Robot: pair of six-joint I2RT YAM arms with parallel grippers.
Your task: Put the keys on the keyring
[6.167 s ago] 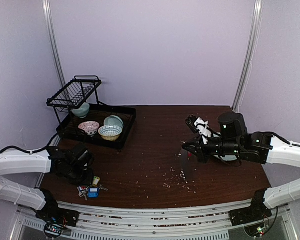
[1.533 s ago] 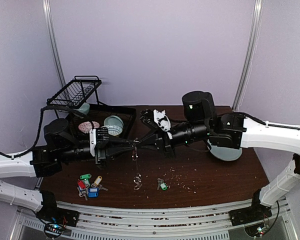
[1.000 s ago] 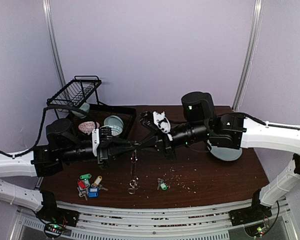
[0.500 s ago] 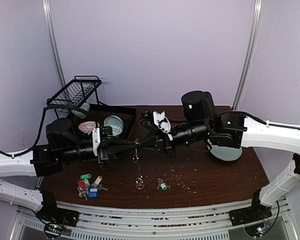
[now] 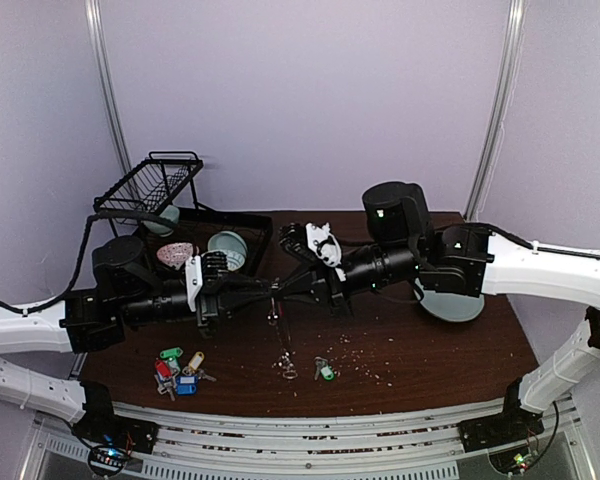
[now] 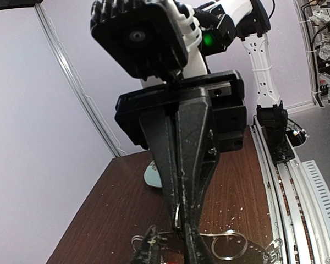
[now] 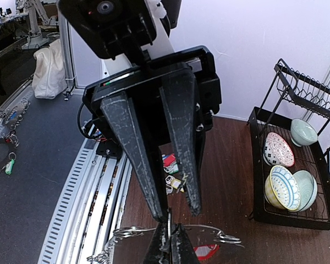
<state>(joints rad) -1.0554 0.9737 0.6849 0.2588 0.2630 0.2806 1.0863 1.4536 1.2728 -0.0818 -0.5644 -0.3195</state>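
Hanging mid-air over table (image 5: 430,350), keyring (image 7: 133,245) lies flat, long axis across right claw (image 7: 168,241), which pinches its rim; left claw (image 7: 177,212) narrow, grip unclear. Loose keys (image 5: 180,378) on table. Black tray (image 7: 258,209) holds four bowls (image 7: 279,149).
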